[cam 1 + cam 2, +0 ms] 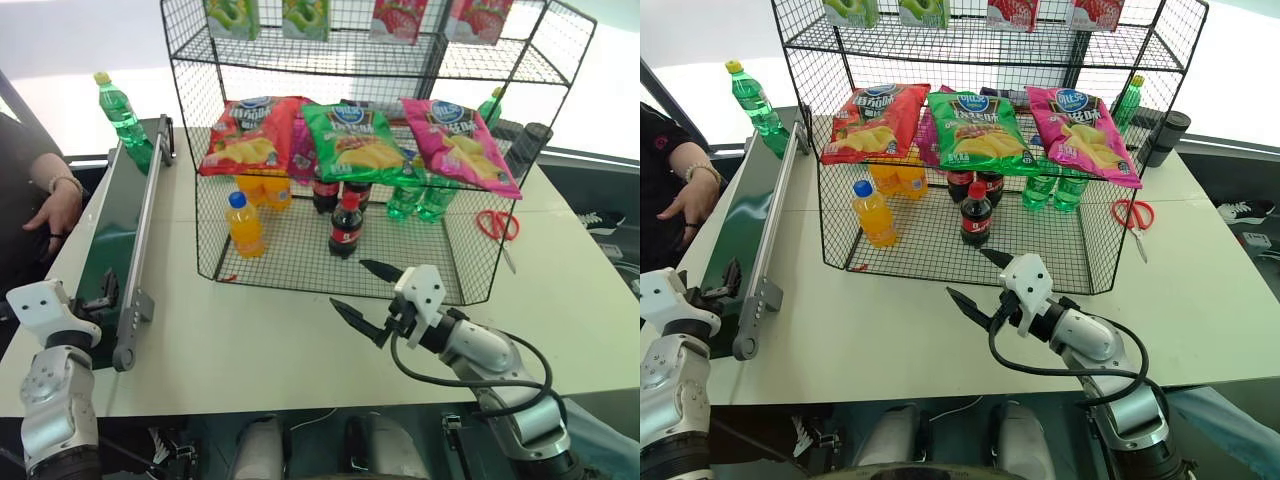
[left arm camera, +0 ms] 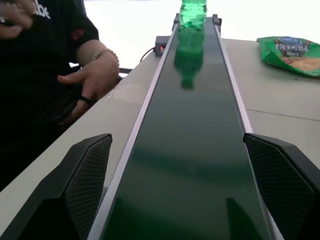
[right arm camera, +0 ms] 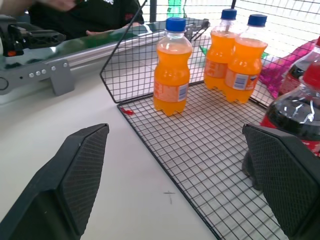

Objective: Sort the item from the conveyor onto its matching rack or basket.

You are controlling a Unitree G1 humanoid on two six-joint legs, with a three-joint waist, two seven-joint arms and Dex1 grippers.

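Note:
The green bottle [image 1: 120,110] with a yellow cap stands upright at the far end of the dark green conveyor [image 1: 112,235]; the left wrist view shows it [image 2: 192,12] far down the belt. My left gripper [image 2: 177,137] is open at the belt's near end, in line with the belt, with nothing between its fingers. The black wire rack [image 1: 455,270] stands mid-table. It holds orange bottles [image 3: 171,75], cola bottles [image 1: 346,226], green bottles [image 1: 420,196] and chip bags. My right gripper [image 1: 348,283] hangs open and empty just in front of the rack's near edge.
A person's hand [image 1: 55,205] rests at the table's left edge beside the conveyor. Red-handled scissors [image 1: 497,225] lie right of the rack, and a dark cylinder [image 1: 530,140] stands behind it. Bare table lies between conveyor and rack.

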